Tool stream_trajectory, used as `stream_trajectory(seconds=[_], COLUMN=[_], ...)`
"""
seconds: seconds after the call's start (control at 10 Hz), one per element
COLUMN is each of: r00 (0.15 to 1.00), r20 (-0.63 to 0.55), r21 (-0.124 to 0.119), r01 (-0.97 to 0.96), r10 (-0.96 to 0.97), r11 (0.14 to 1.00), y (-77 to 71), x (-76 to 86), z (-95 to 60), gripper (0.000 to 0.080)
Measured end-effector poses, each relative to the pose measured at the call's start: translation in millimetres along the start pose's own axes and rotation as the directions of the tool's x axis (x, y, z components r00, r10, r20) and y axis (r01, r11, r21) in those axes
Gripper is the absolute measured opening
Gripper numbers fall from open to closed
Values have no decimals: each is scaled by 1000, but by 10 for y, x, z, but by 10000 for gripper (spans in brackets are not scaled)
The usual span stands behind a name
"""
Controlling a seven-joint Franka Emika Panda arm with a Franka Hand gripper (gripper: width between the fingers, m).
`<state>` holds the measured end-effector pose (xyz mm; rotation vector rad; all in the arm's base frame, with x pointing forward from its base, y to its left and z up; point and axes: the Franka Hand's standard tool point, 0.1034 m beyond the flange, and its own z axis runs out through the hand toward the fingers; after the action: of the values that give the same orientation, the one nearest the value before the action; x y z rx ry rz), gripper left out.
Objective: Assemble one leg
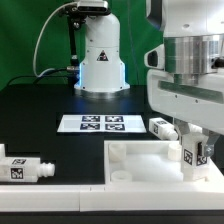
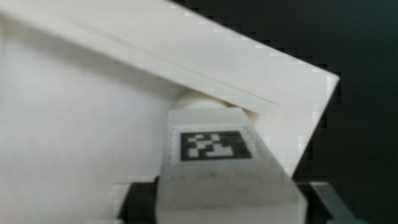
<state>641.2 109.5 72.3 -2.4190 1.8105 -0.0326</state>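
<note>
Claw (image 1: 192,160) clenched on chunky white tagged plastic leg (image 1: 191,150), upright over flat white rimmed panel's (image 1: 140,160) corner, presumably for insertion.

Even overhead light is falling on the dark surface (image 1: 40,110); white parts are glaring, nearly blown out. The exterior view is looking sharp enough. The wrist view is showing soft, blurred edges and faint shadows.
</note>
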Motion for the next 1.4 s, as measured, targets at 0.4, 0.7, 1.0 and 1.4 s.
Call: stream_trajectory(seconds=[0.4,0.7,1.0,1.4], r00=[971,772,657,189], r20=[11,51,54,-14], r21=[-42,-46,-40,-63], r01=[237,636,753,980], r10=[-237,-634,-752,-982], r11=[970,770,656,189], y=[34,30,30,-141], x=[-41,-13,-7,-158], z=[-2,-25,-18,-21], gripper=[453,636,649,649])
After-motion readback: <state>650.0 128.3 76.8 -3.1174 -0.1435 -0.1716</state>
